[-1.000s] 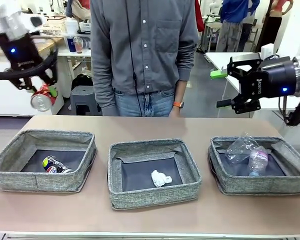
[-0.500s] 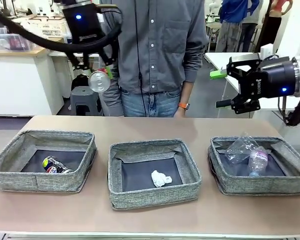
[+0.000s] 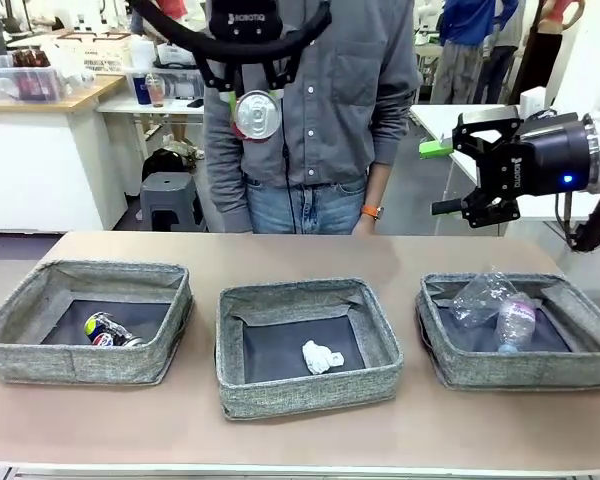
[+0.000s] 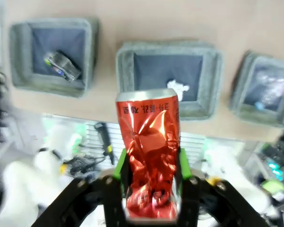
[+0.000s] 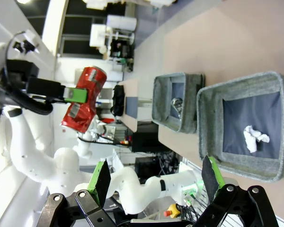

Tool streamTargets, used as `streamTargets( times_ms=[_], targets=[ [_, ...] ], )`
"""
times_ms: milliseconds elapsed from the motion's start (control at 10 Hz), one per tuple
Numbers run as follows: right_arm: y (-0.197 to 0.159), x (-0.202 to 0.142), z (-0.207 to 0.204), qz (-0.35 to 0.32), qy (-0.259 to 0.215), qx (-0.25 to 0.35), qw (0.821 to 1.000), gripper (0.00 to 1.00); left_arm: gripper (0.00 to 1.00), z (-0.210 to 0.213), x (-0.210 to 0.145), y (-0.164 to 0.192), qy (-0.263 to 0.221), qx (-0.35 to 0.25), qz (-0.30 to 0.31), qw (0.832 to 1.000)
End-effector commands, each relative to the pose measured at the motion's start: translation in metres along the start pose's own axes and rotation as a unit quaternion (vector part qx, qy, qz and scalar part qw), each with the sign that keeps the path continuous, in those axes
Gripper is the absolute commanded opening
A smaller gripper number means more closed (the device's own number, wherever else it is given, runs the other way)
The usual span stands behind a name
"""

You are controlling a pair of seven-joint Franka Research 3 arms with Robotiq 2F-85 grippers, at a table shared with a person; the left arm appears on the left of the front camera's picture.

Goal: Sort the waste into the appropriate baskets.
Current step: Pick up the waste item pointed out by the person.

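Observation:
High above the table's middle, my left gripper (image 3: pixel 256 112) is shut on a crushed red can (image 3: pixel 256 114), in front of the person's shirt. In the left wrist view the can (image 4: pixel 151 151) stands between the green pads (image 4: pixel 119 166), over the middle basket (image 4: pixel 213 71). Three grey baskets sit in a row. The left one (image 3: pixel 80 362) holds a dark-silver can (image 3: pixel 110 330). A white tissue (image 3: pixel 322 356) lies in the middle one (image 3: pixel 310 392). In the right one (image 3: pixel 520 370) lie a clear bottle (image 3: pixel 515 322) and a crumpled plastic wrapper. My right gripper (image 3: pixel 440 178) hangs open and empty above the right basket.
A person in a grey shirt (image 3: pixel 330 100) stands at the table's far edge, one hand (image 3: pixel 365 222) hanging near it. Bare table (image 3: pixel 300 255) lies behind and in front of the baskets. The right wrist view shows the held can (image 5: pixel 84 99) and the tissue (image 5: pixel 254 137).
My left arm has swung from the far left to above the middle of the table, carrying the red can higher. The right arm has not moved.

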State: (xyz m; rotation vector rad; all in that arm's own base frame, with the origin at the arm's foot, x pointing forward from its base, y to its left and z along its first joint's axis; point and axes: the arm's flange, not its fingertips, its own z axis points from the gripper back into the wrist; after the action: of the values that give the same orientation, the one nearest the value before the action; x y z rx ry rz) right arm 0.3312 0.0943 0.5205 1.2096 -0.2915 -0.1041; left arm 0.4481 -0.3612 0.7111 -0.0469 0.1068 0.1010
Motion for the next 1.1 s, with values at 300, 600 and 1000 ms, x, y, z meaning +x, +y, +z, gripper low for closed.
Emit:
streamTargets(
  times_ms=[300, 600, 1000],
  targets=[
    [-0.001, 0.002, -0.003, 0.008, -0.005, 0.015, 1.000, 1.00, 0.43, 0.076, 0.020, -0.033, 0.032, -0.037, -0.046, 0.998],
    [-0.001, 0.002, -0.003, 0.008, -0.005, 0.015, 1.000, 1.00, 0.43, 0.027, -0.008, -0.016, 0.009, -0.020, -0.038, 0.999],
    [-0.001, 0.002, -0.003, 0.008, -0.005, 0.015, 1.000, 1.00, 0.43, 0.027, -0.008, -0.016, 0.009, -0.020, -0.038, 0.999]
  ],
)
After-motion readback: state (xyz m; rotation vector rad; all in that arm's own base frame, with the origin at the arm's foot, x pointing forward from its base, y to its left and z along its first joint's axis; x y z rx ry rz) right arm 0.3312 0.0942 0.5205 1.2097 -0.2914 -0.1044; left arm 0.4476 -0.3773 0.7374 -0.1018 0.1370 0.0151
